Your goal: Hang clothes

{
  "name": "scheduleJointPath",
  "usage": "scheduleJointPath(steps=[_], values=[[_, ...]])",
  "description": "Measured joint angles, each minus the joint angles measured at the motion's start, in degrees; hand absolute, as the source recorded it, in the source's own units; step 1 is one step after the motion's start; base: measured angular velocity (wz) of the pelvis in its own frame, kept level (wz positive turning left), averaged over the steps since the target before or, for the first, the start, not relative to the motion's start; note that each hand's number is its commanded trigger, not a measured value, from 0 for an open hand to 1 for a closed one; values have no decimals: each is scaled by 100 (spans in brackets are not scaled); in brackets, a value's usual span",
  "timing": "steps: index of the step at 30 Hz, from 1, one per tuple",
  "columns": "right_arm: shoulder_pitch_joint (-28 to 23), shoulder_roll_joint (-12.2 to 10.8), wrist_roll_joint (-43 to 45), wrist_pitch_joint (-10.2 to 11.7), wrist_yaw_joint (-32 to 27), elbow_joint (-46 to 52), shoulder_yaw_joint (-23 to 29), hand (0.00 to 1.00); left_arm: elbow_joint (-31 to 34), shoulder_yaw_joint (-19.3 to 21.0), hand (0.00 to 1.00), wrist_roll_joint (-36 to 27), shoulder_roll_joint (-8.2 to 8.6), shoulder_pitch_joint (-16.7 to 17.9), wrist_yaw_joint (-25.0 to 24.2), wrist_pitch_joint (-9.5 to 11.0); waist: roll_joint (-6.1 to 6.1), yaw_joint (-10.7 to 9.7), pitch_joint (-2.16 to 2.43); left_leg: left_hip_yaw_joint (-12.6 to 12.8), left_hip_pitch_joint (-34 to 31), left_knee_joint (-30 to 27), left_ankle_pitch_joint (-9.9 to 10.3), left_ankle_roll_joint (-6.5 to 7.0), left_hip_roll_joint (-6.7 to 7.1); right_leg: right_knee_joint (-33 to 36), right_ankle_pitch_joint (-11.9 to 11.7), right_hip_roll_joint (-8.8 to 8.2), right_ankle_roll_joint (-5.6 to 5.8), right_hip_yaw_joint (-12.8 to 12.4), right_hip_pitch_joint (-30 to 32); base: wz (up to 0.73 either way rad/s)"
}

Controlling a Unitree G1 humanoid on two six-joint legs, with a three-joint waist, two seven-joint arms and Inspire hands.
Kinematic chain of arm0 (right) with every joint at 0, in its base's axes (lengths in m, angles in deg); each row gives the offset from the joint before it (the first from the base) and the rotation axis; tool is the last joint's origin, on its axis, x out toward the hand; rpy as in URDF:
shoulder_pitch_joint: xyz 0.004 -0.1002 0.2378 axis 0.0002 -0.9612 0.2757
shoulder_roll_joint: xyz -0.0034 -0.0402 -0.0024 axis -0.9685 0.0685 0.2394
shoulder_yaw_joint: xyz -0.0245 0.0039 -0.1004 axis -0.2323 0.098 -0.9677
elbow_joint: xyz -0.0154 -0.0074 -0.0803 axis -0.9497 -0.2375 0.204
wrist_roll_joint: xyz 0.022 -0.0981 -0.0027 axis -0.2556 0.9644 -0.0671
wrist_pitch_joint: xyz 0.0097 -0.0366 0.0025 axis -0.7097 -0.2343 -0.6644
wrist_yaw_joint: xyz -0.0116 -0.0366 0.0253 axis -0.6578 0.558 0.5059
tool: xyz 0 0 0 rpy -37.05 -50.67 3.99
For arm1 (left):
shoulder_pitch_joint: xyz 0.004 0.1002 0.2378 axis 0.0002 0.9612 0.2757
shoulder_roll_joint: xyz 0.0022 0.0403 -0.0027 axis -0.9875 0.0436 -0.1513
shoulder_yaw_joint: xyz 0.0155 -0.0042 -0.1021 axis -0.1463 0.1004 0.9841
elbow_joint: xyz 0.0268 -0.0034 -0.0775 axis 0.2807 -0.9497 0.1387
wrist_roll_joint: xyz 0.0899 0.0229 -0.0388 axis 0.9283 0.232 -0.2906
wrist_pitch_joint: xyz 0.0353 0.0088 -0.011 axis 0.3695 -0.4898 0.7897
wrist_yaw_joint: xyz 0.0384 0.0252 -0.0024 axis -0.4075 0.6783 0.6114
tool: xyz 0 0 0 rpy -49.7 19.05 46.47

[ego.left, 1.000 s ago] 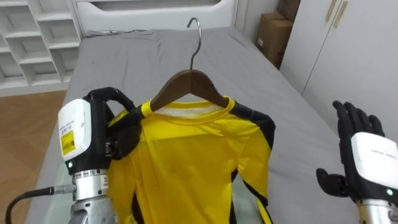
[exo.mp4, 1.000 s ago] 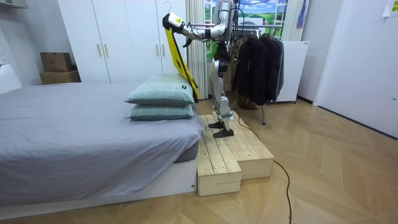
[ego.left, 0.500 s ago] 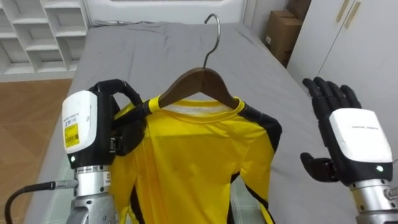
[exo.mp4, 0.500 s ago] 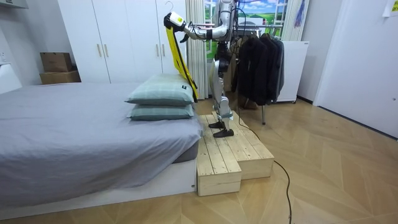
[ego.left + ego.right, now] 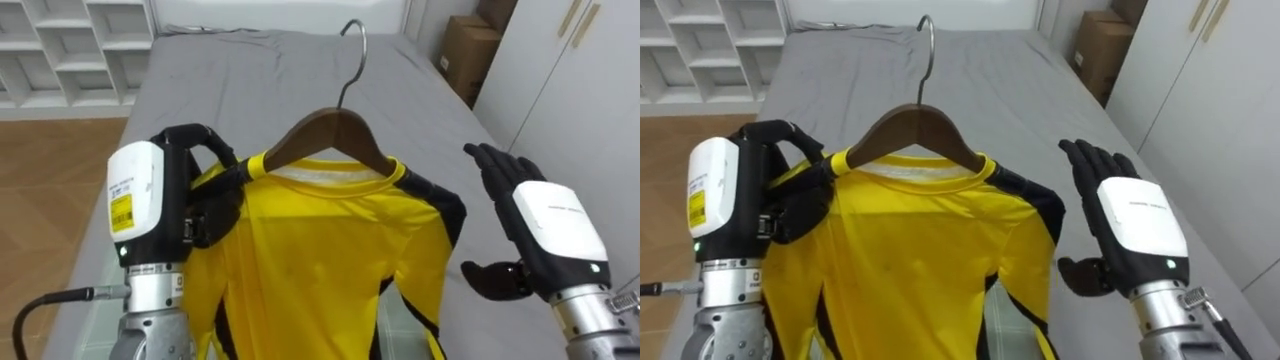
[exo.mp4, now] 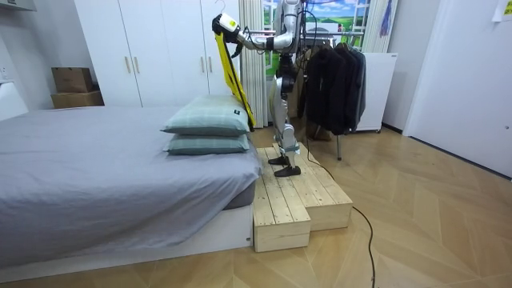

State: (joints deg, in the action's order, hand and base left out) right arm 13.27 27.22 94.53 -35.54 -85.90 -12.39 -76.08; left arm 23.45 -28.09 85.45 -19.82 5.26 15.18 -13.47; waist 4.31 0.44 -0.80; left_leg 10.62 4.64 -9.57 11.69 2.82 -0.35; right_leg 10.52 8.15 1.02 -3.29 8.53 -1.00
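Left hand (image 5: 150,215) is sitting raised on a vertical forearm, fingers (image 5: 215,195) curling round the shoulder of the yellow shirt (image 5: 320,260). Right hand (image 5: 548,235) is hovering opposite, palm facing inward, fingers straight and spread, thumb sticking out, gripping nothing.

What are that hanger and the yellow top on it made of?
The brown hanger looks like dark varnished wood: smooth, with a slight sheen. Its hook seems thin bright metal wire. The yellow long-sleeved shirt with black trim looks like thin, smooth synthetic sports fabric, judging by its drape.
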Motion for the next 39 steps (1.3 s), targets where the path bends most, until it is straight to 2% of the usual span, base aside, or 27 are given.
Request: scheduleJointPath(steps=[10, 15, 30, 34, 39], values=[[248, -28, -917, -3, 595, -228, -1, 0, 3, 0, 100, 91, 11, 0, -4, 44, -35, 25, -4, -13, -7, 12, 0, 0, -2, -6, 0, 0, 0, 44, 5, 0], [248, -144, -1343, -48, 865, -252, 0, 0, 3, 0, 100, 88, 25, 0, -4, 43, -32, 4, -3, -39, -15, 11, 0, 0, -2, -8, 0, -2, 0, 76, 5, 1], [250, -247, -1418, -57, 1093, -256, 0, 0, 3, 1, 100, 252, 68, 0, -6, 41, -9, 16, 13, -47, -18, -6, -1, 0, 8, -18, 0, -15, 0, 89, -5, 0], [338, -462, -1421, -60, 1092, -264, -1, 0, 3, -20, 100, 482, 176, 0, -7, 41, -8, 11, 13, -47, -19, -12, -1, 0, 7, -14, 0, -16, 0, 92, -6, 0], [625, -521, -1318, -60, 1089, -479, -18, 0, 3, -175, 100, 526, 206, 0, -107, 46, -5, 22, 14, -58, -29, -16, -1, 0, 12, -12, 0, -22, 1, 107, -11, 0]])
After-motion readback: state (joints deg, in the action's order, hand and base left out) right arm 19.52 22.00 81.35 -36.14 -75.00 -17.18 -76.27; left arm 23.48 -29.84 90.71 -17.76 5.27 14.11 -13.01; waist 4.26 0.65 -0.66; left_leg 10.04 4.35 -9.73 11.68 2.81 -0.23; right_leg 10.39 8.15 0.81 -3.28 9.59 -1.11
